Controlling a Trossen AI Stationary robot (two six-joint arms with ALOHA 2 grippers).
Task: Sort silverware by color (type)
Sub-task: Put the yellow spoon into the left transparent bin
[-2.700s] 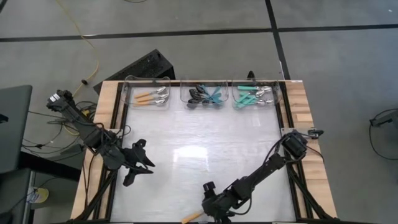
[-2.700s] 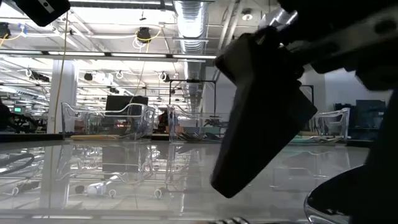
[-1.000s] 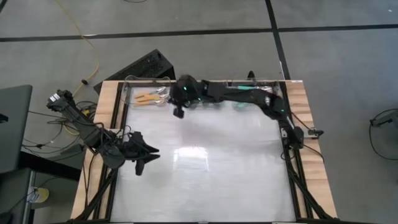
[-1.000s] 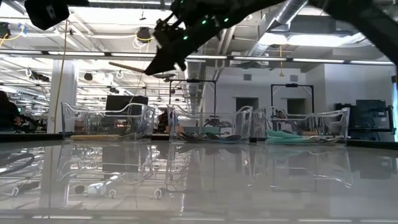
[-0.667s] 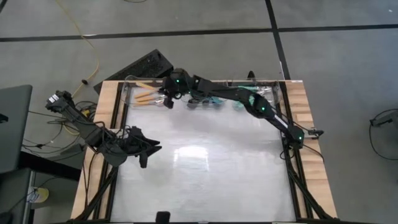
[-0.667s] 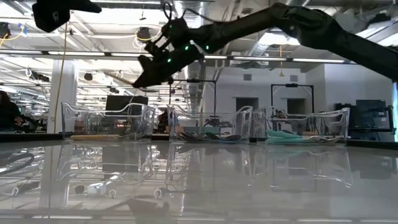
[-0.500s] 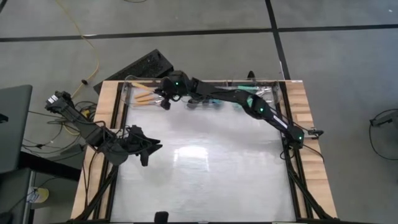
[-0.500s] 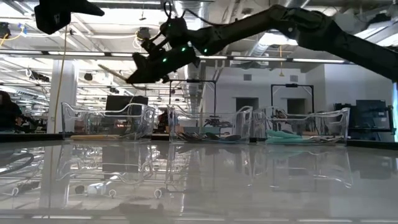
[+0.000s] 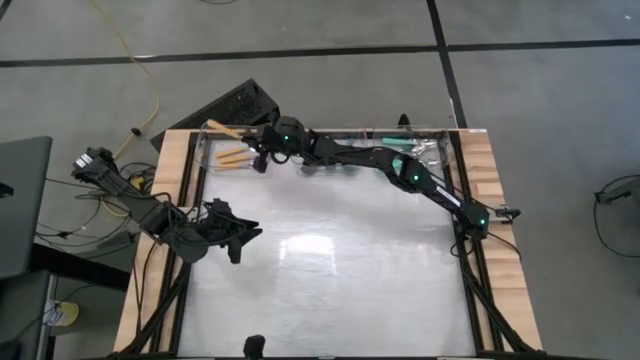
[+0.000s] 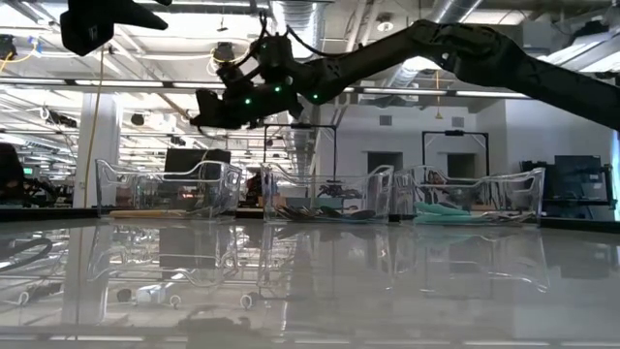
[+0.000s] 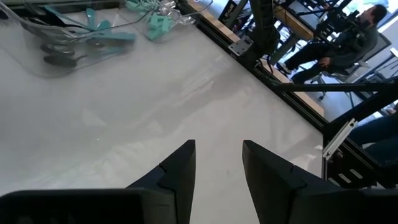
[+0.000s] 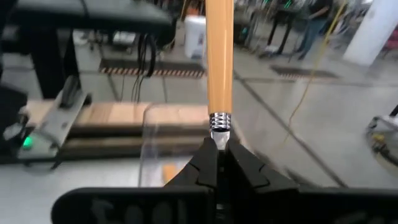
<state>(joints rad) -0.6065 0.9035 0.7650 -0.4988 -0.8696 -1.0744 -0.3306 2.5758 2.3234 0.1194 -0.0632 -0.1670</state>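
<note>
Right arm outstretched (apparently level), gripping spoon.

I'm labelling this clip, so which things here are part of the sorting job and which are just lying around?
Part of the job:
- orange-handled spoon held by the right tool
- orange spoons in left bin
- teal spoons in right bin

Just lying around:
- yellow cable on floor
- black case behind table
- idle left tool, open

Spoon bowl was buried between the right hand's fingers and its orange handle ran off frame. We couldn't count spoons in the bins from above: too small.
</note>
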